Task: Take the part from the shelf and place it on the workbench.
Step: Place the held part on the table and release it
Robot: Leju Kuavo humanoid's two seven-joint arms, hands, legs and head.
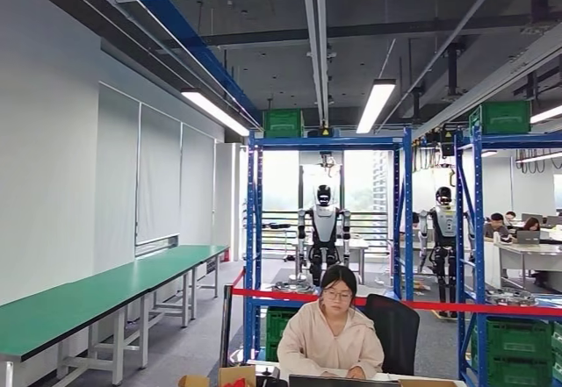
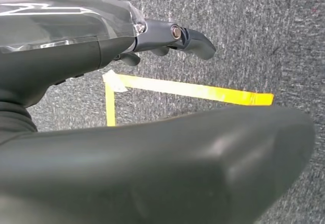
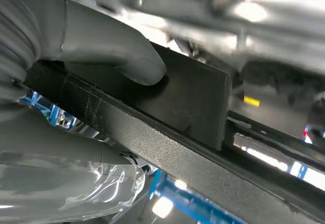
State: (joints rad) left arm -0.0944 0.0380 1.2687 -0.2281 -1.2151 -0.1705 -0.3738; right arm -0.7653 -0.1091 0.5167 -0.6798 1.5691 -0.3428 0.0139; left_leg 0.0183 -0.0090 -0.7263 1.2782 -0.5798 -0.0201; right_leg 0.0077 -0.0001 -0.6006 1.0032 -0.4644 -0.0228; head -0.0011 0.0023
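From my head camera, a long green workbench [image 1: 99, 295] runs along the left wall; blue shelves [image 1: 327, 229] stand ahead, with a red tape [image 1: 398, 303] stretched across them and a seated person [image 1: 331, 334] in front. My right hand [image 3: 76, 82] clamps a flat black part [image 3: 184, 107], thumb pressed on one face, fingers beneath. My left hand [image 2: 115, 107] hangs over grey carpet marked with yellow tape [image 2: 191, 90], fingers [image 2: 184, 36] apart, holding nothing.
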